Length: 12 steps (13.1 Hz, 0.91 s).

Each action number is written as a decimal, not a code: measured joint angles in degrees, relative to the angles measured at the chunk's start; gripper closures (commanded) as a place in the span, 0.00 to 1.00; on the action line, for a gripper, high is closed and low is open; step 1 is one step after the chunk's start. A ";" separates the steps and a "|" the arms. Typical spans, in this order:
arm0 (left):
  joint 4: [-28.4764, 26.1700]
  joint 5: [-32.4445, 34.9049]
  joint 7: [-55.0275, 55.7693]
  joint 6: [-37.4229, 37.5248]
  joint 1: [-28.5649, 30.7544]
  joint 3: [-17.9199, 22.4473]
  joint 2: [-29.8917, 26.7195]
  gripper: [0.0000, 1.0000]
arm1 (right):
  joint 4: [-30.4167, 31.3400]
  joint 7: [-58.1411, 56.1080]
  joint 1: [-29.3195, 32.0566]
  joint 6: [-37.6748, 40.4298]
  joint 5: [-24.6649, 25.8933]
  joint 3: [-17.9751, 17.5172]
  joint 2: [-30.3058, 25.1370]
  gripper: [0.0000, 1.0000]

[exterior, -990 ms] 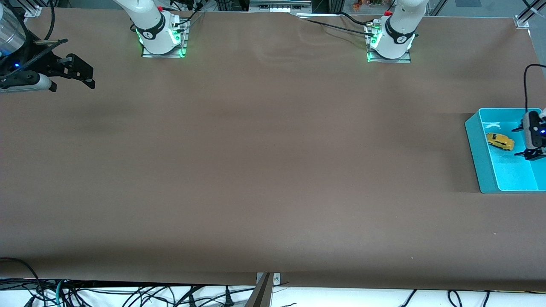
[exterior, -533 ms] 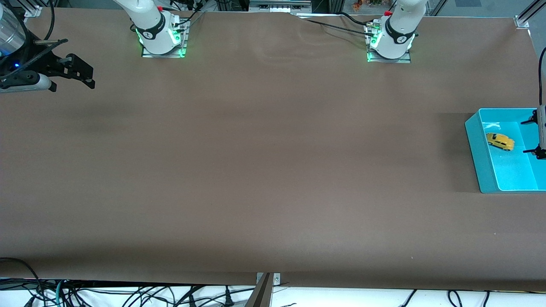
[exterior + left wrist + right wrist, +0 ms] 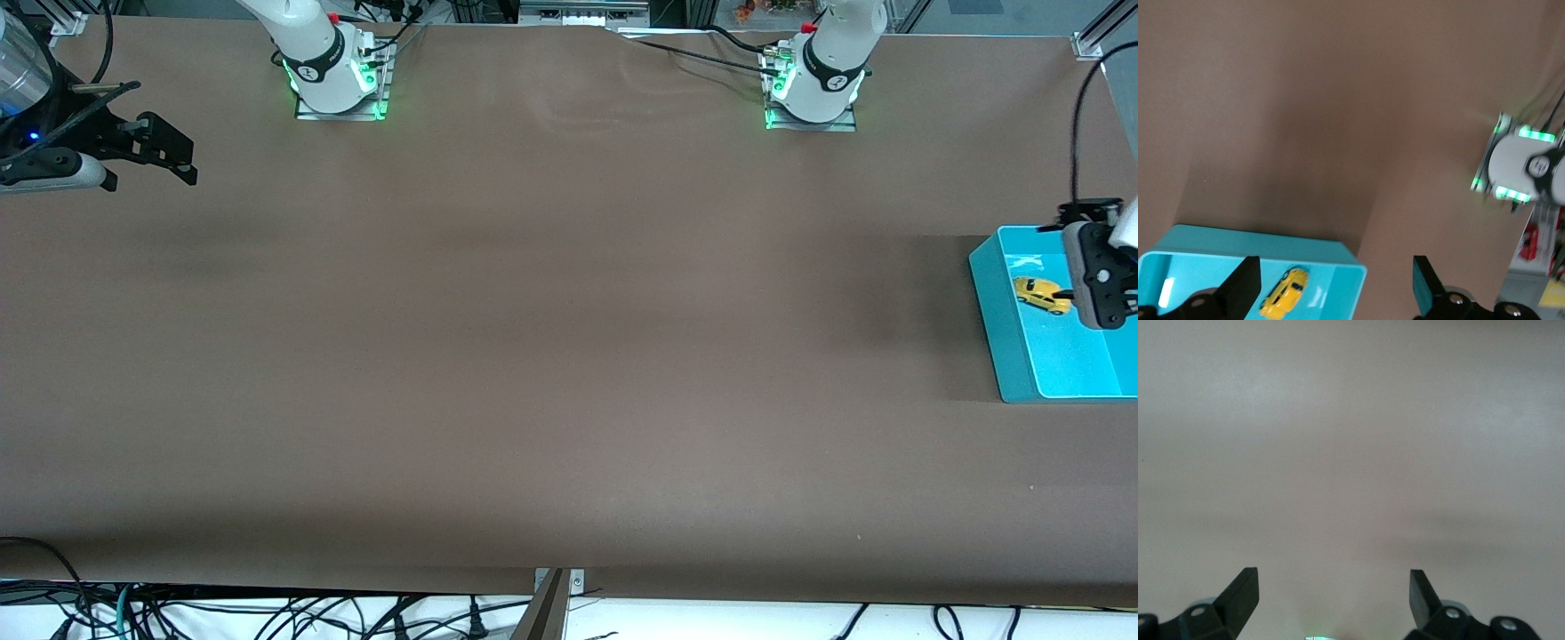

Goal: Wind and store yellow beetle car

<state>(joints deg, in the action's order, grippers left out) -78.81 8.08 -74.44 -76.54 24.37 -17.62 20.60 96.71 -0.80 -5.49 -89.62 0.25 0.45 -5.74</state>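
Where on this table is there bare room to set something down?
The brown table lies bare from the right gripper to the turquoise plastic bin. The bin is mostly empty: tiny yellow beetle car inside, open left gripper over it.

A robotics lab: two white Franka arm bases point(image 3: 333, 67) with green lights bolted to a brown-covered table point(image 3: 533, 356), aluminium framing along its edge, loose cables point(image 3: 293, 618) hanging below it.
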 measured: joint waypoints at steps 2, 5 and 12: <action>1.68 -2.10 11.34 1.64 -0.10 -2.66 -0.01 0.00 | -0.01 0.00 0.00 0.00 0.00 0.03 0.00 0.00; 3.08 -3.77 28.51 1.87 -1.58 -6.68 -0.65 0.00 | -0.01 0.00 0.00 0.00 0.00 0.06 0.00 0.00; -4.16 -5.76 65.83 -6.16 -17.23 1.12 -10.83 0.00 | -0.02 -0.29 0.00 0.00 0.00 0.13 0.00 0.00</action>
<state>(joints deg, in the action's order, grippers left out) -82.97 2.32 -8.61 -82.70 7.14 -16.49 9.77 96.69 -1.09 -5.49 -89.62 0.25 0.58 -5.74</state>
